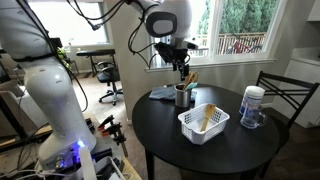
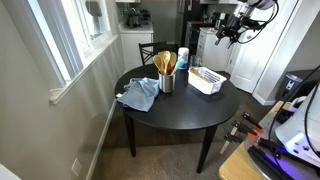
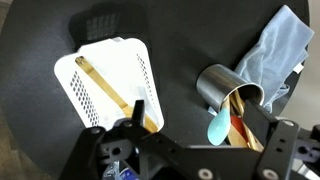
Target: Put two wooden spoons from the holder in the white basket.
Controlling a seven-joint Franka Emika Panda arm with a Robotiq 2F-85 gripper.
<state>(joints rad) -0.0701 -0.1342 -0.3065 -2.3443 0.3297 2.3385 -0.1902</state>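
The silver holder [image 1: 183,97] stands on the round black table [image 1: 170,135] and holds several wooden spoons [image 2: 165,62] and a teal spatula [image 3: 214,126]. In the wrist view the holder [image 3: 214,84] is right of centre, with the spoons [image 3: 241,122] sticking out toward the camera. The white basket [image 1: 203,123] stands next to the holder, and one wooden spoon [image 3: 112,90] lies in the basket [image 3: 75,85]. My gripper [image 1: 179,66] hangs open and empty high above the table. Its fingers [image 3: 196,117] spread wide in the wrist view.
A crumpled blue cloth [image 1: 162,93] lies beside the holder, also seen in the wrist view [image 3: 272,52]. A white-lidded canister [image 1: 252,105] stands near the table's far side. A black chair [image 1: 283,95] is behind the table.
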